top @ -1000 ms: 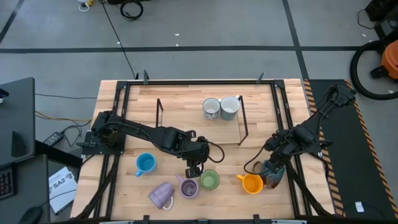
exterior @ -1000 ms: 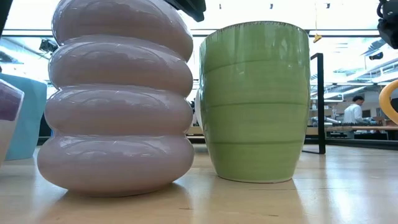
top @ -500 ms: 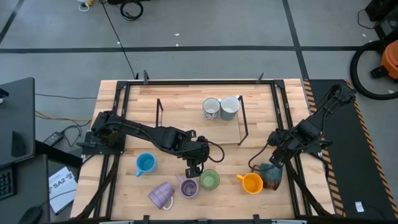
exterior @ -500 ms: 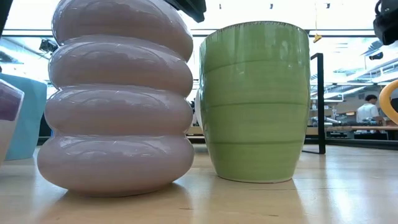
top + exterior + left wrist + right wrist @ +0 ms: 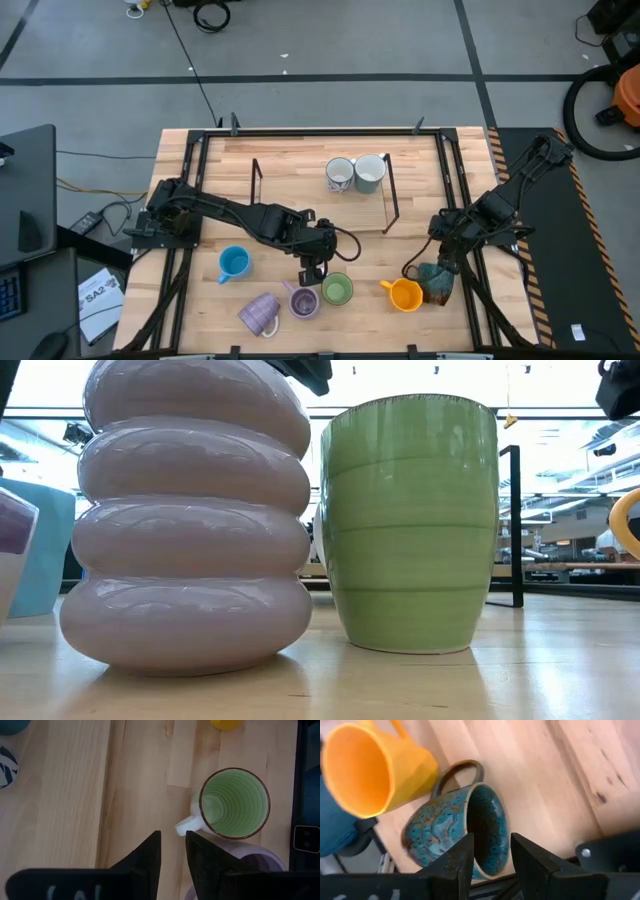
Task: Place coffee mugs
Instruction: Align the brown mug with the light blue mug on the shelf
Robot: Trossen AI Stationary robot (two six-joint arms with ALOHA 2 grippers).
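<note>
High view: at lower right of the wooden bench (image 5: 200, 170), the right tool (image 5: 441, 266) hovers part-open and empty above the dark brown-teal glazed mug (image 5: 437, 283), beside the orange mug (image 5: 404, 295). Lower centre, the left tool (image 5: 310, 276), narrowly parted and empty, hovers by the green mug (image 5: 337, 290).

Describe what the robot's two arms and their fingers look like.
Both arms are black, slim and jointed, with a black cable looping beside each wrist. The left gripper and the right gripper each end in two flat, dark, wedge-shaped fingers. A small silver screw shows on the right wrist's housing.
</note>
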